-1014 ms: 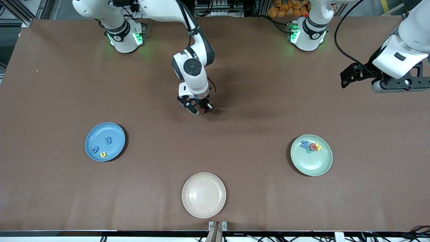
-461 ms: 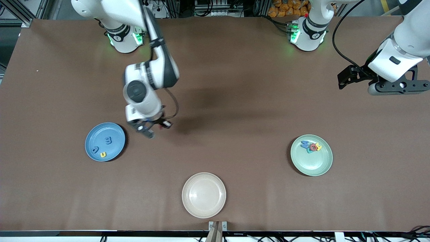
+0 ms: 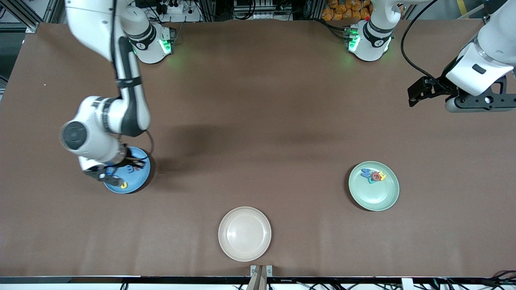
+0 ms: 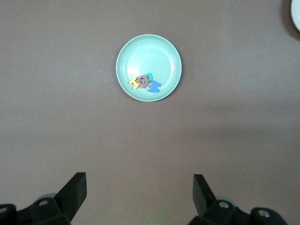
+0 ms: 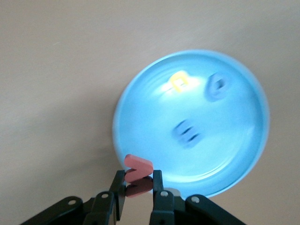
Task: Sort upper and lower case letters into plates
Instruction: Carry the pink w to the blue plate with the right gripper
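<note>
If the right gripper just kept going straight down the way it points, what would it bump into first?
Most likely the light blue plate. The right gripper, shut on a red-pink letter, hangs over the plate's edge, so the held letter would probably touch first. Depth is hard to judge; it might just clip the rim.

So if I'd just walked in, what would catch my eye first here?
Probably the right gripper over the blue plate, pinching a small red letter. Next, the bright heap of letters in the green plate toward the left arm's end, while the left gripper waits open, high above the table.
</note>
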You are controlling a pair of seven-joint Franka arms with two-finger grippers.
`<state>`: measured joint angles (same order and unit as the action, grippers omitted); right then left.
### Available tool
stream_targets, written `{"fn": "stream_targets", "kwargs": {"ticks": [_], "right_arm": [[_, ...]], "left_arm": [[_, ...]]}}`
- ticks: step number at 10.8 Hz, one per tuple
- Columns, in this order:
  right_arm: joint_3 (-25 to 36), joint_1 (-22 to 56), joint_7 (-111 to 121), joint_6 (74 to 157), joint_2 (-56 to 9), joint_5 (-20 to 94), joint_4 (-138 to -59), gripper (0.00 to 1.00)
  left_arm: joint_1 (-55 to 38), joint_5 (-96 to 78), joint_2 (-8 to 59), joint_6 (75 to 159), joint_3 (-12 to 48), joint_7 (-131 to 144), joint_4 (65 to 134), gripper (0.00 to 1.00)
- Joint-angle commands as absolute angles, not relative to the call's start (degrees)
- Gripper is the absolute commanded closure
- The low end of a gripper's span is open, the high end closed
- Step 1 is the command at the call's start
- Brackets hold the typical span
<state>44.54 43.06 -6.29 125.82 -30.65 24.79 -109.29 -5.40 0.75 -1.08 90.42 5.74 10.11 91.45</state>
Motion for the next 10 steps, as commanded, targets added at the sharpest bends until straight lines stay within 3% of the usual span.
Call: {"fn": "stream_targets", "kwargs": {"ticks": [1, 2, 3, 7, 10], "right_arm": [[43.95, 41.84, -3.78, 125.42, -31.55, 24.79, -108.54, 0.69], [43.86, 42.1, -4.56, 125.59, -31.55, 24.96, -108.63, 0.09], [43.77, 41.84, -4.66, 125.6, -31.55, 25.48, -108.55, 0.0], [44.12, 39.39, 4.51, 125.16, -30.76, 25.49, -108.72, 0.0], [44.21, 32.27, 14.66, 120.08, -30.24, 25.75, -106.62, 0.0]], "left_arm": [[-5.19, 0.08, -1.14, 87.81, 7.9, 9.75, 90.88, 0.0], [-4.92, 0.26, -1.14, 86.93, 7.91, 9.67, 90.88, 0.0], [-4.83, 0.26, -1.4, 85.62, 7.91, 9.32, 90.79, 0.0], [-4.57, 0.35, -1.58, 83.94, 7.82, 9.67, 90.79, 0.0], [-4.48, 0.35, -1.76, 82.97, 7.56, 9.05, 90.53, 0.0]]}}
